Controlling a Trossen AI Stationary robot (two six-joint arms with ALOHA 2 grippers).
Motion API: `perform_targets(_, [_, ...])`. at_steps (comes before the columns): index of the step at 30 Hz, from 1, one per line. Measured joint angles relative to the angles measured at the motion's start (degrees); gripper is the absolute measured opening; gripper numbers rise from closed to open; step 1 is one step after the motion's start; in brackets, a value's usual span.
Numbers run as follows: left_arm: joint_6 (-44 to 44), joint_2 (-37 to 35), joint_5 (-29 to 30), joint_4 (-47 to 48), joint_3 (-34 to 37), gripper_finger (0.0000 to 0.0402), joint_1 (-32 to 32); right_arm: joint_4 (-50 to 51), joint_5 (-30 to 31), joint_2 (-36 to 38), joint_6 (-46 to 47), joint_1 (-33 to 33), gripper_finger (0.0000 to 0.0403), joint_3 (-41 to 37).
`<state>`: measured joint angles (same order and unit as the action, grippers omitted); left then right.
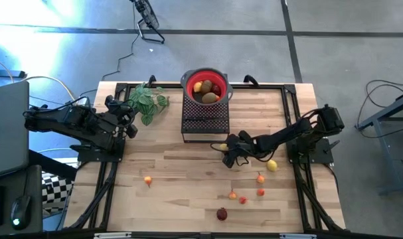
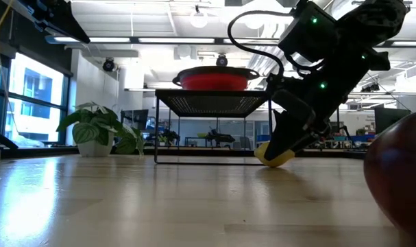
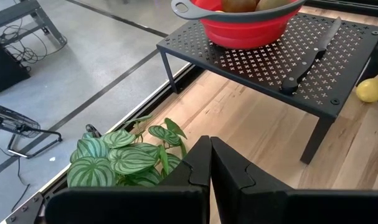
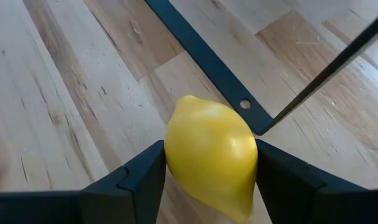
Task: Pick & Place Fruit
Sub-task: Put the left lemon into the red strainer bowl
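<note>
A yellow lemon [image 4: 210,155] lies on the wooden table by the near right foot of the black wire rack [image 1: 204,123]. My right gripper [image 1: 226,151] has one finger on each side of it. On the rack stands a red bowl [image 1: 188,79] holding several fruits. A second lemon [image 1: 272,165], several tiny orange and red fruits [image 1: 260,178] and a dark red ball [image 1: 222,214] lie loose on the near half of the table. My left gripper [image 3: 210,162] waits shut at the table's left edge, above the green leafy plant [image 1: 148,101]. My right gripper pinches the lemon between its two fingers [image 4: 145,177], one on each of its rounded sides [image 4: 176,149]. The fingers slant down from the table's right side. The lemon's underside [image 2: 276,162] rests on the table.
A black-handled knife [image 3: 313,56] lies on the rack beside the bowl. The rack's thin leg and base bar [image 4: 201,56] stand just beyond the held lemon. Another small orange fruit [image 1: 148,180] lies at the near left. A dark red fruit [image 2: 399,171] looms close in the low view.
</note>
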<state>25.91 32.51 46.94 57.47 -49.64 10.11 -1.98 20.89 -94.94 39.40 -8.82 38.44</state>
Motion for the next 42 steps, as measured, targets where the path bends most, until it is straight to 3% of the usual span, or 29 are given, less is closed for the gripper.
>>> perform_targets(17, [0.0,0.0,0.0,0.0,0.0,0.0,0.0,-0.4,-13.8,4.5,3.3,-0.5,0.0205,3.8])
perform_targets(29, [0.1,0.0,0.0,0.1,0.0,0.0,0.0,2.6,-5.3,11.2,3.6,-4.6,0.0206,11.8])
perform_targets(42, [0.1,0.0,0.0,0.1,0.0,0.0,0.0,7.0,5.4,12.8,-8.8,-2.6,0.0207,25.2])
